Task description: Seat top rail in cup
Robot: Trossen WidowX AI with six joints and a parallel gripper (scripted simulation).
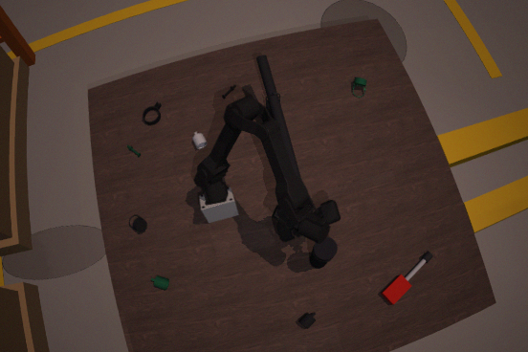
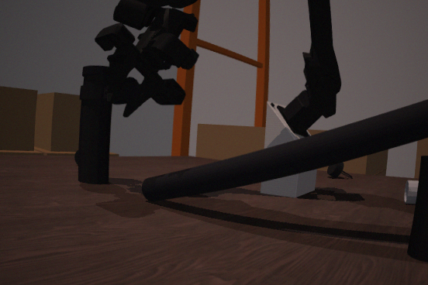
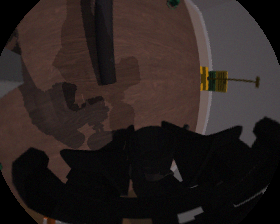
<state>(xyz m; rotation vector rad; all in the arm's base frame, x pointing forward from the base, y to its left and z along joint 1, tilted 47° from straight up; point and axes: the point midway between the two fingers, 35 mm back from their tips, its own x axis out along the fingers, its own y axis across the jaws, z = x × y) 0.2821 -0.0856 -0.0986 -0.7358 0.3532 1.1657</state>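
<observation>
The big post (image 1: pixel 323 253) (image 2: pixel 94 139) stands upright, dark, with its brace band (image 2: pixel 88 92) high up just below the post cap (image 2: pixel 95 70). My gripper (image 2: pixel 121 95) (image 3: pixel 147 126) is beside the band, on its rail side, shut on a small dark part that appears to be the rail-end cup; its outline and mouth are hidden by the fingers. The dark rail (image 1: pixel 264 71) (image 2: pixel 271 162) (image 3: pixel 105 40) slopes down toward the post. Its cut end lies low at the table, short of the post and well below the gripper, not in the cup. The loop cap is hard to make out.
My arm (image 1: pixel 282 162) arches alongside the rail. The grey base block (image 1: pixel 220 209) (image 2: pixel 288 181) stands left of it in the top view. A white fitting (image 1: pixel 199 141), black ring (image 1: pixel 152 115), red-headed tool (image 1: pixel 397 289) and small black part (image 1: pixel 306 320) lie on the table.
</observation>
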